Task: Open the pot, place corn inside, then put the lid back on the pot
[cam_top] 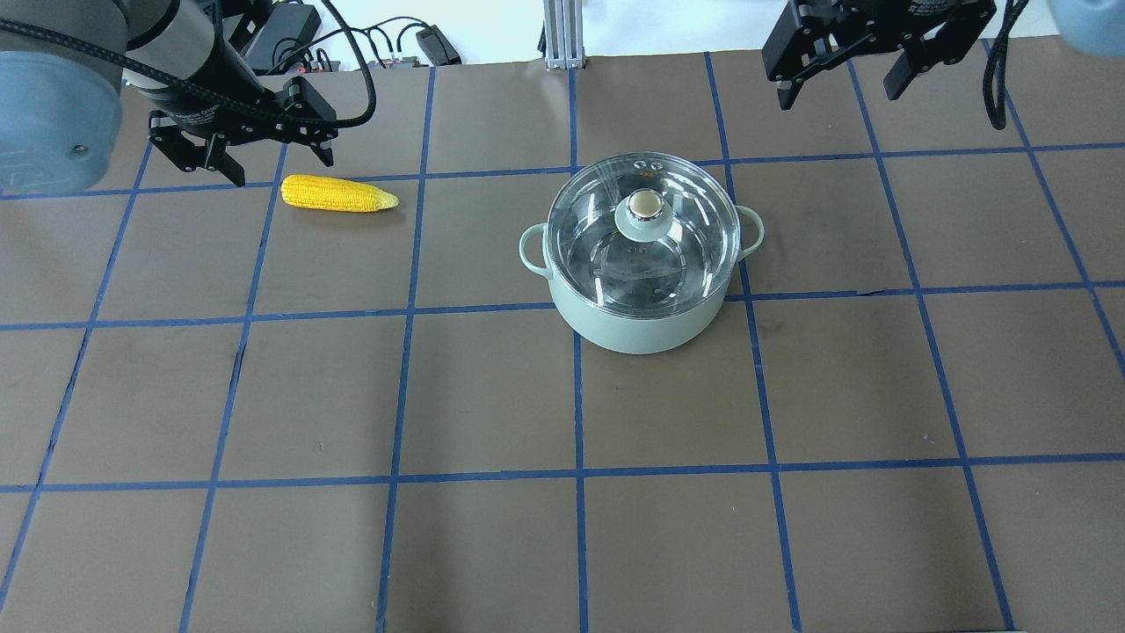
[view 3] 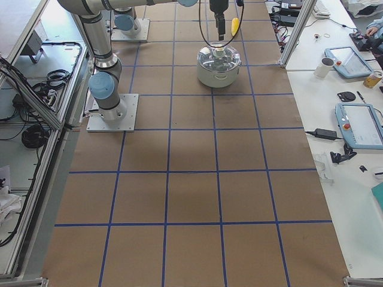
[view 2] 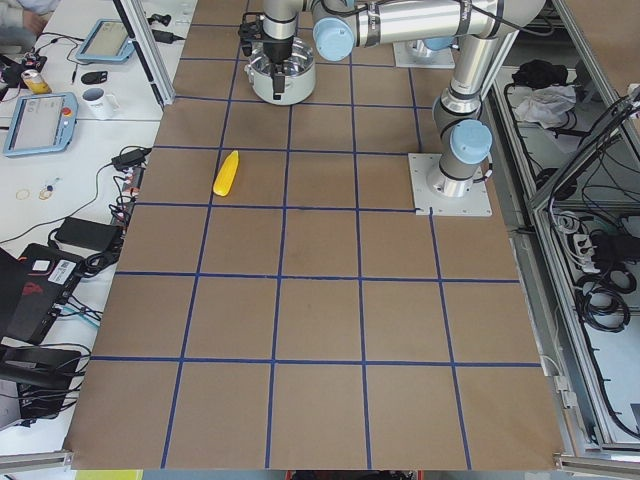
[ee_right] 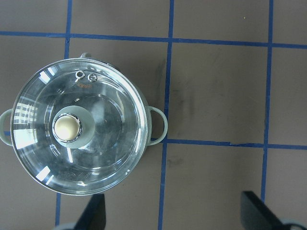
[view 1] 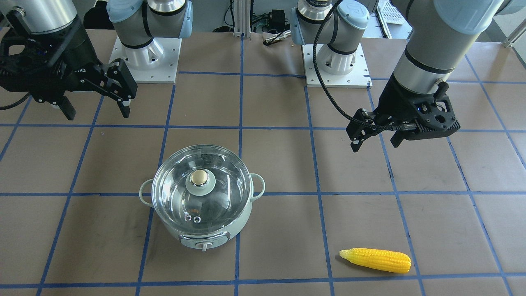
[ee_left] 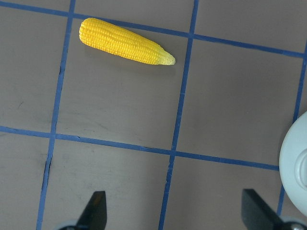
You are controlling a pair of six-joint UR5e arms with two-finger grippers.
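The mint-green pot [cam_top: 642, 330] stands on the table with the clear glass lid [cam_top: 685, 255] seated on it, cream-topped knob [cam_top: 645, 205] in the centre. They also show in the front view, the pot [view 1: 205, 234] and the lid [view 1: 224, 199]. The yellow corn [cam_top: 338, 193] lies flat to the pot's left, and also shows in the left wrist view [ee_left: 125, 42]. My left gripper [cam_top: 281, 171] is open and empty, above the table just behind the corn. My right gripper [cam_top: 837, 97] is open and empty, high beyond the pot; its wrist view looks down on the lid [ee_right: 110, 143].
Both arm bases [view 1: 146, 57] [view 1: 335, 61] sit at the robot's edge of the table. A black cable [view 1: 328, 94] hangs by the left arm. Side benches hold tablets [view 3: 358, 122] and a mug [view 3: 327, 67]. Blue tape lines grid the brown tabletop.
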